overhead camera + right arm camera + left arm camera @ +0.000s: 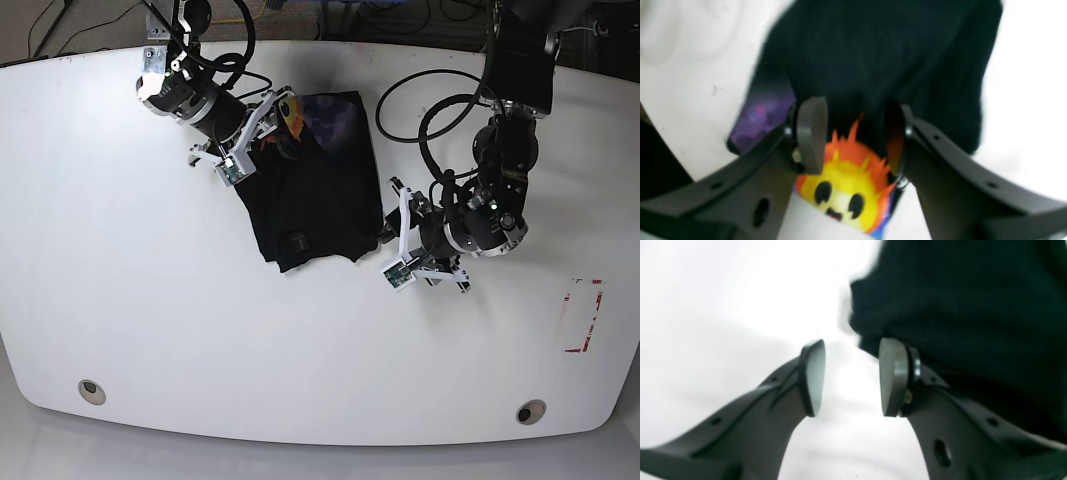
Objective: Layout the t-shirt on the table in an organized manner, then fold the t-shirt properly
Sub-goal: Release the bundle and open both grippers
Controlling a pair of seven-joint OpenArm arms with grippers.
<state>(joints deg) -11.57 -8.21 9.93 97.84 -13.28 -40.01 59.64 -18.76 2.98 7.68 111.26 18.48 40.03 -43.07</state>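
The black t-shirt [315,195] lies folded into a compact rectangle on the white table [150,330], with its purple patch [335,115] at the far end. My right gripper [265,128] hovers over the shirt's far left corner. In the right wrist view this gripper [857,133] is open, its fingers [811,133] straddling the orange-yellow sun face [843,180] on the t-shirt [880,60]. My left gripper [388,235] stands at the shirt's right edge. In the left wrist view it [851,376] is open and empty, with the t-shirt [967,313] just behind its right finger [893,376].
Two round grey grommet holes [91,391] [530,411] sit near the front edge. A red-outlined rectangle mark [582,315] is at the right. Black cables [440,110] loop over the table behind the left arm. Bare white tabletop surrounds the shirt.
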